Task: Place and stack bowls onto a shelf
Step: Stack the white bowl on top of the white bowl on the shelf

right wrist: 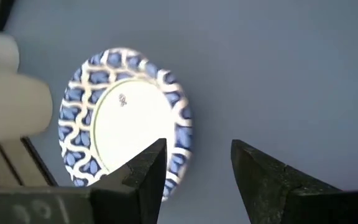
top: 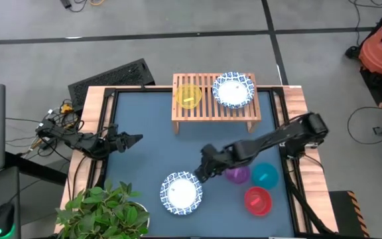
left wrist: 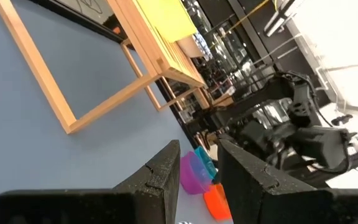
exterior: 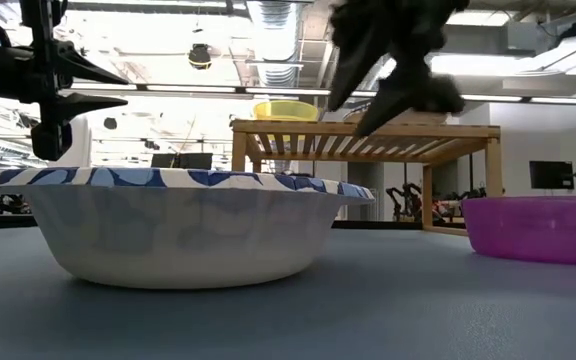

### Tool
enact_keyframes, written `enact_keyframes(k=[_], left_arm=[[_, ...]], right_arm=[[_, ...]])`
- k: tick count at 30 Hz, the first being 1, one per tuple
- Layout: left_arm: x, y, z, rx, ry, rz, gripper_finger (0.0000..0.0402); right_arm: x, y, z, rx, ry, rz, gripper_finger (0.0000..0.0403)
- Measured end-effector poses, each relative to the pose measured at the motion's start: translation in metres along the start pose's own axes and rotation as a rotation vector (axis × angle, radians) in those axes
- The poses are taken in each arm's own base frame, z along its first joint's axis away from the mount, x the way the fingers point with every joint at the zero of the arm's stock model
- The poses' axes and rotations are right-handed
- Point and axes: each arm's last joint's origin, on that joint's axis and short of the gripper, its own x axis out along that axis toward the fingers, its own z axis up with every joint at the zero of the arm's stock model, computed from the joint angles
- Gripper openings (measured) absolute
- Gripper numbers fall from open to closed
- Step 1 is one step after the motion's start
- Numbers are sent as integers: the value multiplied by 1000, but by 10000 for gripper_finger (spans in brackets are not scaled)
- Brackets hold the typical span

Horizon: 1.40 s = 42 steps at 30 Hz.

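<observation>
A blue-and-white patterned bowl (top: 181,193) stands on its base on the blue table near the near edge, and fills the low view (exterior: 173,225). My right gripper (top: 201,174) is open and hovers above the table just right of and beyond that bowl (right wrist: 126,118), clear of it in the low view (exterior: 388,85). Purple (top: 237,174), teal (top: 265,175) and red (top: 258,200) bowls sit on the table to the right. The light-wood shelf (top: 207,111) carries a yellow bowl (top: 188,96) and another patterned bowl (top: 233,89). My left gripper (top: 134,140) waits open at the table's left.
A potted plant (top: 101,212) stands at the near-left corner. A black ribbed mat (top: 111,76) lies beyond the far-left corner. The table has a black frame (top: 93,106). Bare blue surface lies between the shelf and the near bowl.
</observation>
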Motion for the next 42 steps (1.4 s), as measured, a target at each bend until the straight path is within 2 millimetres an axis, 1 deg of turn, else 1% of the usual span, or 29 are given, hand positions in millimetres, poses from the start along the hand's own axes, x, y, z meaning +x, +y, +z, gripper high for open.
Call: enact_keyframes(k=[4, 8, 16, 20, 23, 25, 31, 36, 39, 42], left_arm=[[0, -1, -1, 0, 24, -18, 94], [0, -1, -1, 0, 27, -20, 94], [0, -1, -1, 2, 49, -34, 94], [0, -1, -2, 2, 69, -48, 94], [0, -2, -2, 1, 69, -48, 94], [0, -2, -2, 2, 69, -49, 94], [0, -2, -2, 21, 69, -49, 94], [0, -1, -2, 21, 67, -47, 94], [0, -1, -2, 21, 66, -47, 94], [0, -1, -2, 20, 66, -47, 94]], right_arm=[[29, 7, -2, -54, 19, 76, 205], [50, 9, -7, -72, 37, 104, 205], [75, 1, -17, -84, 81, 43, 205], [76, 0, -18, -89, 89, 33, 197], [76, -1, -18, -98, 90, 30, 181], [76, -1, -18, -97, 92, 28, 160], [76, -1, -19, -96, 120, 41, 74], [76, -1, -18, -82, 120, 39, 21], [76, -1, -16, -31, 123, 40, 20], [66, 2, -11, 20, 116, 61, 20]])
